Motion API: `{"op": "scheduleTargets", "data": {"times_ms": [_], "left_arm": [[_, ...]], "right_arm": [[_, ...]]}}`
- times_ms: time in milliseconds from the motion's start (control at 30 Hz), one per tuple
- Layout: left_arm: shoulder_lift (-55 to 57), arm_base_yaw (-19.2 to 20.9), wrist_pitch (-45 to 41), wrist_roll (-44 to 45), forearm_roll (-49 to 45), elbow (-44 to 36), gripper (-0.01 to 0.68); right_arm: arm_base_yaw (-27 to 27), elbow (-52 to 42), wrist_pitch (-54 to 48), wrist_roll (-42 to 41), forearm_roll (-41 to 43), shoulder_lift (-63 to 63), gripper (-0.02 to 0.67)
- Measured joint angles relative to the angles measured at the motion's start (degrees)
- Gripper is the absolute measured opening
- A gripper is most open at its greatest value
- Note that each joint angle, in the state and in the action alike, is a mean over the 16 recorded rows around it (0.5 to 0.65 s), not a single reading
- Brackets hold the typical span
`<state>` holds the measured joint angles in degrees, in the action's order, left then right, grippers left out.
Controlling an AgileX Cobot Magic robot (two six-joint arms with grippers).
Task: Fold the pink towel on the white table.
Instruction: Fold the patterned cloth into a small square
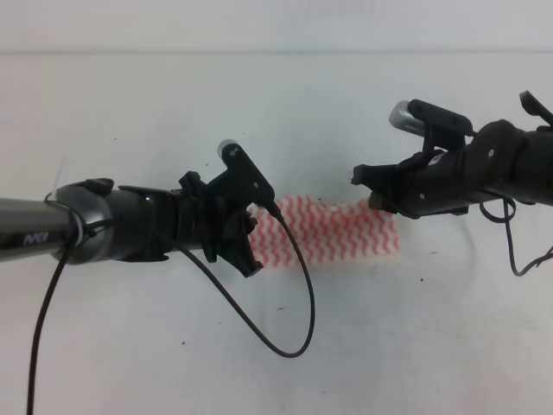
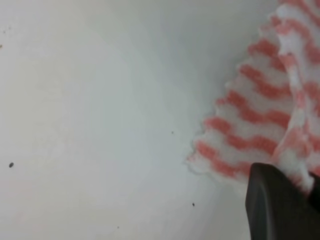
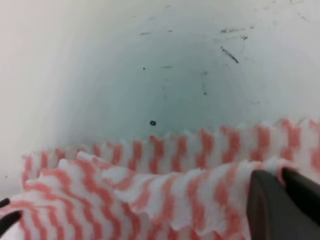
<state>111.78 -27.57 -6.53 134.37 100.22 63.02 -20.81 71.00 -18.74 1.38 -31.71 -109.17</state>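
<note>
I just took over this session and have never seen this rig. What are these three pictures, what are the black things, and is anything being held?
The wide picture looks down on a plain white table with two black robot arms. The other two pictures come from small cameras on the arms' wrists, looking past their fingers. Between the arms lies a thin cloth with pink-red and white zigzag stripes, the pink towel. The left gripper sits at its left end, the right gripper at its right end. In each wrist view, dark fingers pinch a lifted towel edge, so both ends look gripped. A thin black cable loops from the left arm over the table.
</note>
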Motion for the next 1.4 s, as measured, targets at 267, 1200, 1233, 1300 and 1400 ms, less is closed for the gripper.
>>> {"op": "scheduleTargets", "data": {"times_ms": [267, 1200, 1233, 1300, 1400], "left_arm": [[-0.10, 0.00, -0.15, -0.01, 0.02, 0.00, -0.004], [-0.23, 0.00, -0.41, -0.18, 0.03, 0.00, -0.004], [-0.24, 0.00, -0.41, -0.15, 0.03, 0.00, -0.004], [-0.26, 0.00, -0.41, -0.10, 0.03, 0.04, -0.004], [-0.28, 0.00, -0.41, -0.05, 0.03, 0.21, -0.004]], "right_arm": [[0.01, 0.00, 0.49, 0.01, 0.02, -0.47, -0.016], [0.01, 0.37, 1.92, 0.00, -0.39, -2.16, -0.016], [0.01, 0.39, 1.94, 0.00, -0.40, -2.16, -0.016], [0.01, 0.45, 1.94, 0.00, -0.40, -2.16, -0.016], [0.00, 0.49, 1.94, 0.00, -0.39, -2.22, -0.017]]}}
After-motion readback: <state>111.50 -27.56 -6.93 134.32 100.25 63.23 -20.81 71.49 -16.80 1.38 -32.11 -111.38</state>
